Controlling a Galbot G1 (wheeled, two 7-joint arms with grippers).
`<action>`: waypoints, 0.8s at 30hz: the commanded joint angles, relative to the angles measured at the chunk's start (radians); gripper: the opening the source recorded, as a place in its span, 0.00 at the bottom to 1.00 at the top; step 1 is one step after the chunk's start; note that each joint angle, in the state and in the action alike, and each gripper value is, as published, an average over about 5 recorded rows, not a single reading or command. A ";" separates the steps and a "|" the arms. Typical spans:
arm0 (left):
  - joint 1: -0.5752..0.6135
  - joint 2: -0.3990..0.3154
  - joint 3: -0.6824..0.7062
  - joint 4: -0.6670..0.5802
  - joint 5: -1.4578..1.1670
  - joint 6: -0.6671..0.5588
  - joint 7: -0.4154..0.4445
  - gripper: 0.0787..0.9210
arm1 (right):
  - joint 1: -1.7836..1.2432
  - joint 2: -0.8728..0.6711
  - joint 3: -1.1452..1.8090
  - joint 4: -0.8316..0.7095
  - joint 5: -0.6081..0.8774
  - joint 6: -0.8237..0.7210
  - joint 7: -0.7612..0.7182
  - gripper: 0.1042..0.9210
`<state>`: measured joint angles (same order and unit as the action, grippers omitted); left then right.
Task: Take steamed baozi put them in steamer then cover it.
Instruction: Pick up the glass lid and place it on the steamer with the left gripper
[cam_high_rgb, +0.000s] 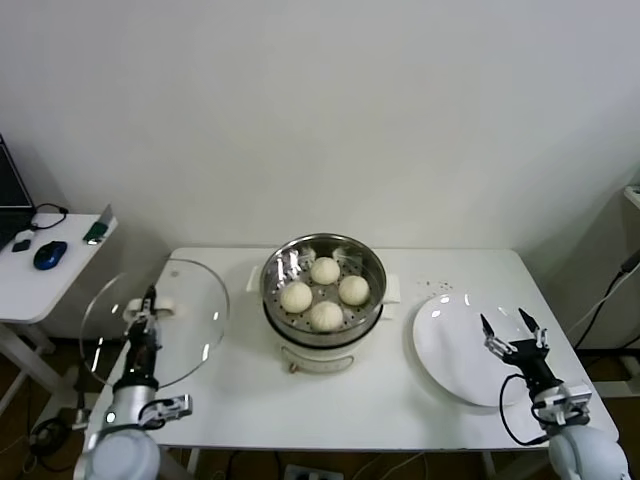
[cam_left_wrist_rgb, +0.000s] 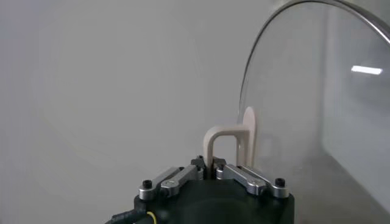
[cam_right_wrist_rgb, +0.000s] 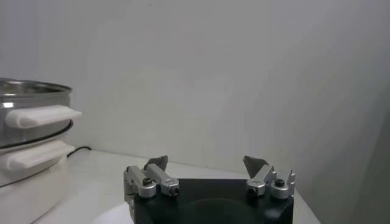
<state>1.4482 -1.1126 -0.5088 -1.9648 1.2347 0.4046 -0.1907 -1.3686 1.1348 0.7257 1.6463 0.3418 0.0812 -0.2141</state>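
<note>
Four cream-white baozi (cam_high_rgb: 325, 292) sit inside the steel steamer (cam_high_rgb: 369, 260) on its white cooker base at the table's middle. My left gripper (cam_high_rgb: 148, 300) is shut on the cream bar handle (cam_left_wrist_rgb: 219, 139) of the clear glass cover (cam_high_rgb: 190, 300), holding it tilted above the table's left end, apart from the steamer. In the left wrist view the cover's rim (cam_left_wrist_rgb: 256, 67) curves up beside the handle. My right gripper (cam_high_rgb: 512, 328) is open and empty over the white plate (cam_high_rgb: 450, 345); in the right wrist view (cam_right_wrist_rgb: 207, 163) its jaws stand wide apart.
The steamer's white side handles (cam_right_wrist_rgb: 39, 115) show in the right wrist view. A side desk (cam_high_rgb: 30, 275) with a blue mouse (cam_high_rgb: 49, 254) stands at the far left. The wall is close behind the table.
</note>
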 joint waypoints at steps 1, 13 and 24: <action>-0.053 0.178 0.099 -0.232 -0.075 0.213 0.085 0.08 | 0.024 -0.012 -0.034 -0.019 -0.024 0.000 0.007 0.88; -0.520 0.129 0.577 -0.129 -0.015 0.379 0.314 0.08 | 0.070 0.007 -0.064 -0.043 -0.064 0.000 0.031 0.88; -0.662 -0.076 0.765 0.041 0.128 0.381 0.455 0.08 | 0.070 0.025 -0.030 -0.073 -0.079 0.016 0.027 0.88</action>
<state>0.9865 -1.0397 0.0154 -2.0439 1.2622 0.7242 0.1162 -1.3062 1.1546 0.6868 1.5883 0.2750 0.0925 -0.1882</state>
